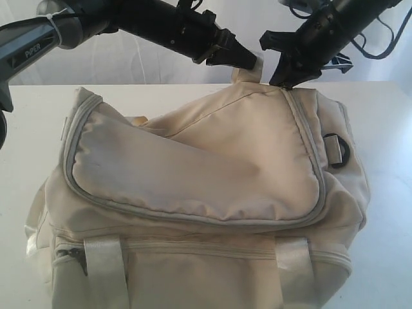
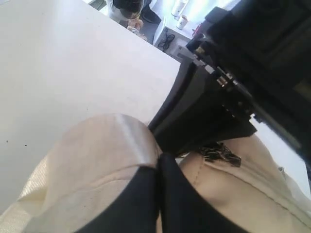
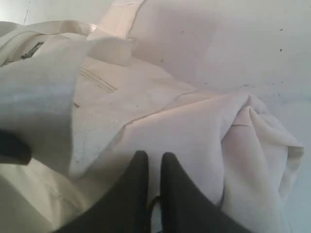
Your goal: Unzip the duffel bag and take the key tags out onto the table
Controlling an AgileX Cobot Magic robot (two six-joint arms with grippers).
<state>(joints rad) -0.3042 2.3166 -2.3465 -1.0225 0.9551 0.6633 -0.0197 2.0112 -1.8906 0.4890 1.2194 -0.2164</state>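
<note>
The duffel bag [image 1: 193, 167] lies on the table [image 1: 32, 122] below both jaws, flap closed over its inside, long axis crosswise. Our left gripper [image 1: 250, 62] is clamped on the pale webbing loop [image 1: 247, 73]. Our right gripper [image 3: 154, 158] has its jaws nearly together at the grey piping [image 1: 302, 129], holding we cannot tell what.

Cannot see inside the duffel bag [image 1: 212, 270]: flap [image 1: 193, 167] lying over the opening. Cut off by the exterior view's bottom edge: the bag's lower part; by its top edge, the left arm [image 1: 148, 19] and right arm [image 1: 335, 19]. In the left wrist view the left tool [image 2: 158, 167] pinches the pale webbing [image 2: 133, 141]. Too small and dark to name: something between the right tool [image 3: 154, 160] fingers. Blurred close to that lens: a fold of bag fabric.
</note>
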